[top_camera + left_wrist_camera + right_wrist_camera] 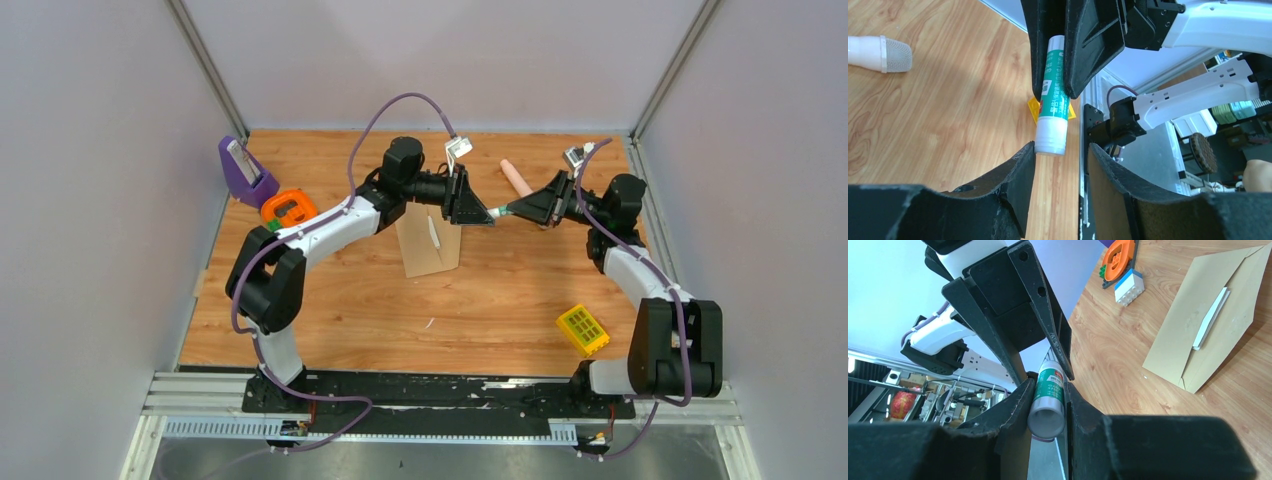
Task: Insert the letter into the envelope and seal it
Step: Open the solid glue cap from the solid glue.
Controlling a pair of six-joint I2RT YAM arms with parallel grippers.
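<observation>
**Glue stick (503,211) aloft, envelope (428,252) below**

Top: the tan envelope lies flat on the table (500,315), with the letter's (433,233) pale edge showing at its mouth.

Left wrist: the left claw (1060,150) gapes around the stick's white cap.

Right wrist: the right claw (1049,385) clamps the stick's base.

The thin kraft is likely light and floppy; pin the body and take the flap edge.

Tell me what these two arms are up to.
The right gripper has its jaws shut on a green-and-white glue stick, held in the air over the table. The left gripper faces it with jaws open, the stick's white cap at their tips. The envelope lies flat below, with a pale strip, apparently the letter, at its opening. No glue has been applied yet, as far as I can see.
</observation>
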